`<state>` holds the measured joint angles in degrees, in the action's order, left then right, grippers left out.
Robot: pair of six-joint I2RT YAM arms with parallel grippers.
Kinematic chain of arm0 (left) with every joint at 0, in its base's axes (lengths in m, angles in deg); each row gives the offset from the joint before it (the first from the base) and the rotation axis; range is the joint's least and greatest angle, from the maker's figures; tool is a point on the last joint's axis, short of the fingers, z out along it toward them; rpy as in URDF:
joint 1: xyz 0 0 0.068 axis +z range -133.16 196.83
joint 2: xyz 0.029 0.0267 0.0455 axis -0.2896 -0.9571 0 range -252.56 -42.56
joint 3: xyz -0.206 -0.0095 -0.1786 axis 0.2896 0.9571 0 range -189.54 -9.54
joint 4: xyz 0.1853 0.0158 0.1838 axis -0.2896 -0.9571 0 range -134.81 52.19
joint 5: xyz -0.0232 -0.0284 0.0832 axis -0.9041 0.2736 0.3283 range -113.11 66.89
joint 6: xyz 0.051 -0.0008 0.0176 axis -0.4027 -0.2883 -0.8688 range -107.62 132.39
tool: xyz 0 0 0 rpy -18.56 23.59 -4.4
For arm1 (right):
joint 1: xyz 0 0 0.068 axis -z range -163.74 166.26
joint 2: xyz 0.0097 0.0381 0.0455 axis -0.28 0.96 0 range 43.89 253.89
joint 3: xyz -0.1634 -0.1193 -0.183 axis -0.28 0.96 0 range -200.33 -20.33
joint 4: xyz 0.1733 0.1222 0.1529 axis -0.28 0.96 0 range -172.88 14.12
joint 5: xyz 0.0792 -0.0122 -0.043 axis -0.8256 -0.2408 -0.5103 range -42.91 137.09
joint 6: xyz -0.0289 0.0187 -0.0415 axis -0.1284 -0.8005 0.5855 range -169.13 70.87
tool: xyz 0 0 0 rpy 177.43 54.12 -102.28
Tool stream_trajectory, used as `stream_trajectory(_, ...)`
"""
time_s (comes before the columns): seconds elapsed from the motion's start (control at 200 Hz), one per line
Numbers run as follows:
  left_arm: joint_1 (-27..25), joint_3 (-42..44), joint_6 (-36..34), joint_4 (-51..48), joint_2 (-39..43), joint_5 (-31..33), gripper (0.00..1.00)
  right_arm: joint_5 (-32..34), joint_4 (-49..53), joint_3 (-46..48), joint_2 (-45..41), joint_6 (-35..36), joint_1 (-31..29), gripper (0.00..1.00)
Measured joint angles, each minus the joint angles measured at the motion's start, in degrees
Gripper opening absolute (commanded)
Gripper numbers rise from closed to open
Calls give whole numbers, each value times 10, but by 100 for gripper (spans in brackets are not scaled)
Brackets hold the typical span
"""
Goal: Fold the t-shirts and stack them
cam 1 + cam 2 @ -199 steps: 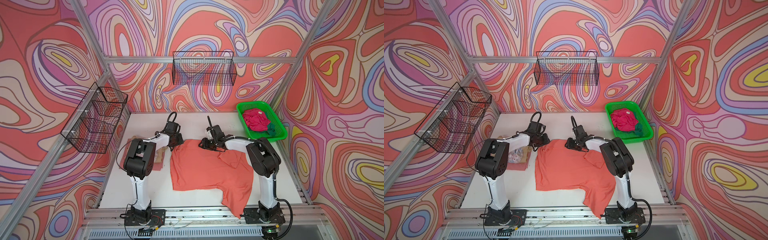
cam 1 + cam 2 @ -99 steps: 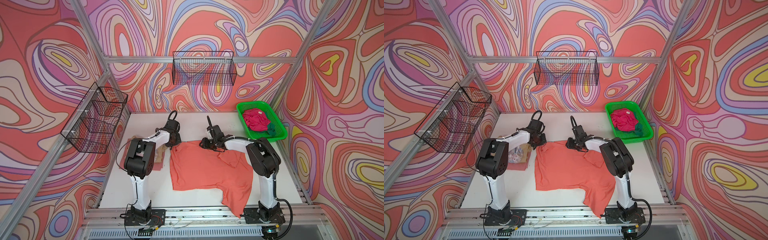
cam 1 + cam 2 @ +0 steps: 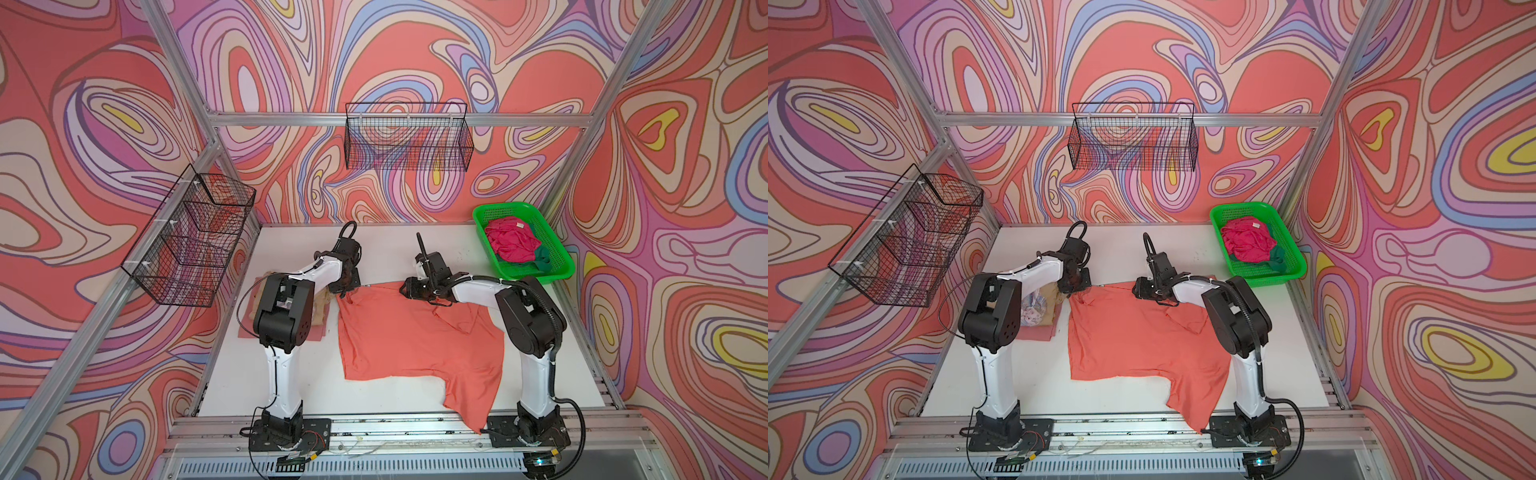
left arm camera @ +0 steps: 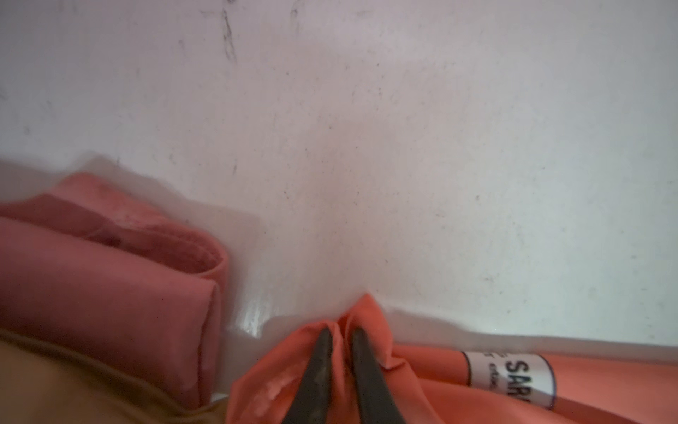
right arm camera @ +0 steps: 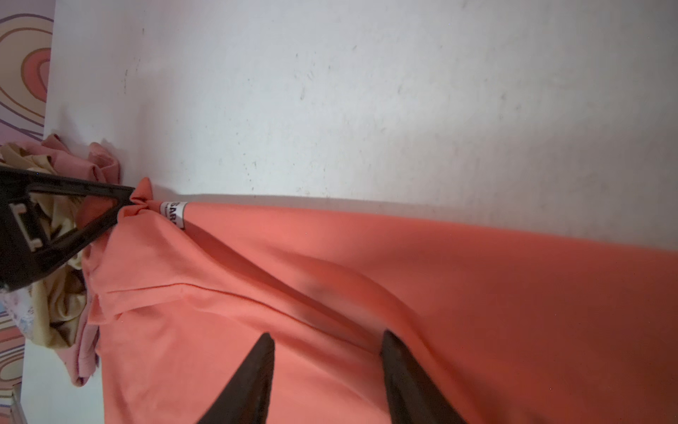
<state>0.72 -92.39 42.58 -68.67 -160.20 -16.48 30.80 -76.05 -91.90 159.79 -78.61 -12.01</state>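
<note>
OK, step: spreading the coral-orange t-shirt (image 3: 415, 332) flat before the first fold, by my read.
shirt: centre of the table (image 3: 374, 245), mostly flat. Its near-right part hangs over the front edge, and a flap lies doubled over at the right.
left gripper (image 4: 342, 332): fingers clenched on a bunched pinch of the shirt's far-left corner, just beside its white label (image 4: 510, 374).
right gripper (image 5: 328, 334): fingers spread apart, low over the shirt's far edge, nothing between them.
stack: tan t-shirt (image 3: 1048, 301) on salmon-pink t-shirt (image 3: 1038, 332), just left of the spread one.
basket (image 3: 536, 277): far right, holds magenta-pink t-shirt (image 3: 509, 245) and dark green t-shirt (image 3: 542, 255).
next: right gripper likely has to close on the far edge. Then both pull apart to flatten the bunch at the left.
</note>
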Motion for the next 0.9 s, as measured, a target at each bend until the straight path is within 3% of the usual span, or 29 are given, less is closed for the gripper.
stream_trajectory(0.1, 3, 0, 0, -8, 0, 10, 52, 2, 28, 13, -21, 0, 5, 52)
stream_trajectory(0.165, 4, 0, 0, -11, 1, 11, 58, 5, 42, 22, -34, -2, 12, 52)
stream_trajectory(0.426, 5, 0, 15, -26, 41, 5, 61, 23, 63, 70, -82, -15, 80, 53)
stream_trajectory(0.681, 0, 0, 40, -36, 92, 7, 65, 64, 81, 98, -138, -17, 90, 54)
stream_trajectory(0.901, -45, 0, 51, -41, 88, 2, 65, 97, 93, 122, -138, -28, 113, 55)
